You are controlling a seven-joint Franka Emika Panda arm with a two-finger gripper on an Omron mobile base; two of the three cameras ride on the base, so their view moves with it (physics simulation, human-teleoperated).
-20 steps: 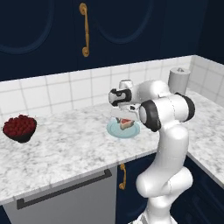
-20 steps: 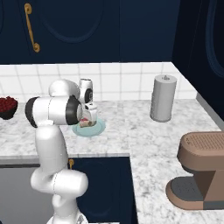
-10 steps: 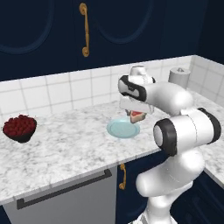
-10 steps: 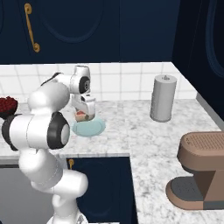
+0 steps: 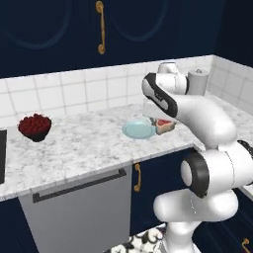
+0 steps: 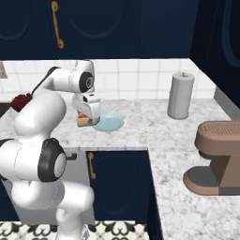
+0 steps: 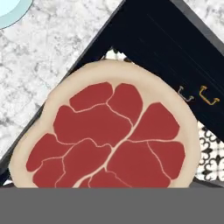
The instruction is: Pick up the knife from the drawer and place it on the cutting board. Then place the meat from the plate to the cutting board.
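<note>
The meat [image 5: 166,126], red steak with a pale fat rim, hangs in the air in my gripper [image 5: 160,119], which is shut on it just right of the light blue plate [image 5: 138,131]. From the right base view the meat [image 6: 85,120] sits under the gripper [image 6: 88,115], left of the plate [image 6: 110,123]. In the hand view the meat [image 7: 109,131] is partly hidden by the grey gripper fingers. It hangs over the counter's front edge, with the plate's rim [image 7: 8,11] at the top left corner. The knife, the drawer and the cutting board are out of view.
A bowl of dark red berries [image 5: 34,127] stands at the counter's left. A paper towel roll [image 6: 180,95] stands at the back corner and a coffee machine [image 6: 218,154] on the right counter. Navy cabinet fronts [image 7: 175,57] and patterned floor lie below the counter edge.
The arm has swung to the right and carried the meat off the plate toward the counter's front edge. The plate now lies bare. Both base views have shifted a little.
</note>
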